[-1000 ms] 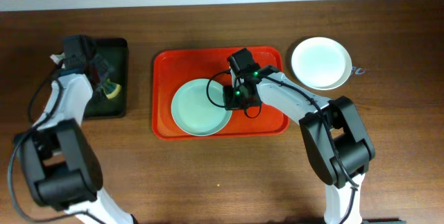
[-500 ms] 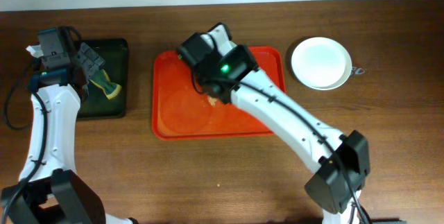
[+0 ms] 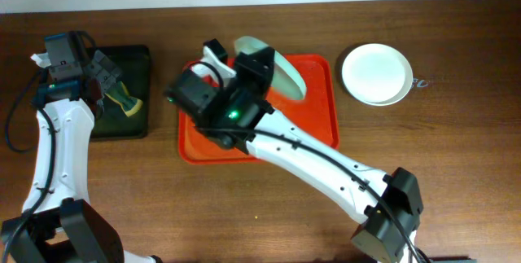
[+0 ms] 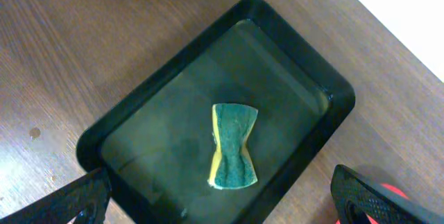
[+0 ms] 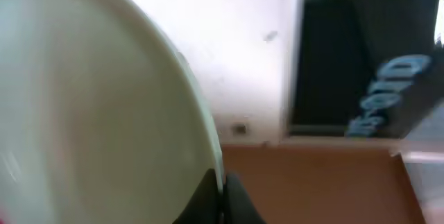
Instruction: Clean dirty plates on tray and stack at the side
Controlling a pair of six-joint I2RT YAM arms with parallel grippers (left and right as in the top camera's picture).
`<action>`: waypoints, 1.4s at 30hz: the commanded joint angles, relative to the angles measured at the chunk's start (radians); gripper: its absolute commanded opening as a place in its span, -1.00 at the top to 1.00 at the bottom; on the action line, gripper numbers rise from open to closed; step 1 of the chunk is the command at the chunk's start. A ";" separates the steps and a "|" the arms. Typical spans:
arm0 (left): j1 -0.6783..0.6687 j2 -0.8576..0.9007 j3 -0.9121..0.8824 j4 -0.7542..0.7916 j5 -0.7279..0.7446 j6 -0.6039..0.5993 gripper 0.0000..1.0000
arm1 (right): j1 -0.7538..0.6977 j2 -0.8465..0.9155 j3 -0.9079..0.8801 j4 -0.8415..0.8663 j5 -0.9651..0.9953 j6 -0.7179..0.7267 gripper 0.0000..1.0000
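Note:
My right gripper [image 3: 251,65] is shut on the rim of a pale mint-green plate [image 3: 281,72] and holds it tilted on edge, high above the red-orange tray [image 3: 321,129]. In the right wrist view the plate [image 5: 90,113] fills the left side, with the fingertips [image 5: 222,184] pinching its edge. A white plate [image 3: 376,73] lies on the table right of the tray. No third plate shows. My left gripper [image 3: 102,74] is open and empty above the black tray [image 3: 138,58]; its fingers [image 4: 222,207] straddle the black tray [image 4: 305,64] in the left wrist view.
A green and yellow sponge [image 3: 130,104] lies in the black tray and shows in the left wrist view [image 4: 234,146]. The raised right arm [image 3: 309,161] crosses over the red tray and hides much of it. A small metal ring [image 3: 418,82] lies beside the white plate.
My right arm has lifted the mint-green plate off the red tray and tipped it on edge, moving almost straight up. My left gripper rose from the sponge, then held still.

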 commanded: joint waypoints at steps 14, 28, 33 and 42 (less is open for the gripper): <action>0.005 0.000 0.006 0.002 0.003 -0.002 -0.99 | -1.174 -0.023 -0.058 -0.061 -1.446 0.700 0.92; 0.005 0.000 0.006 0.002 0.003 -0.001 -0.99 | -1.234 0.173 -0.098 -0.009 -1.532 0.697 -0.18; 0.005 0.000 0.006 0.002 0.004 -0.001 -0.99 | -1.237 -0.024 -0.099 -0.262 -1.515 0.676 -0.97; 0.005 0.000 0.006 0.002 0.004 -0.002 -0.99 | -1.057 -0.681 -0.100 -0.705 -1.526 0.570 -0.98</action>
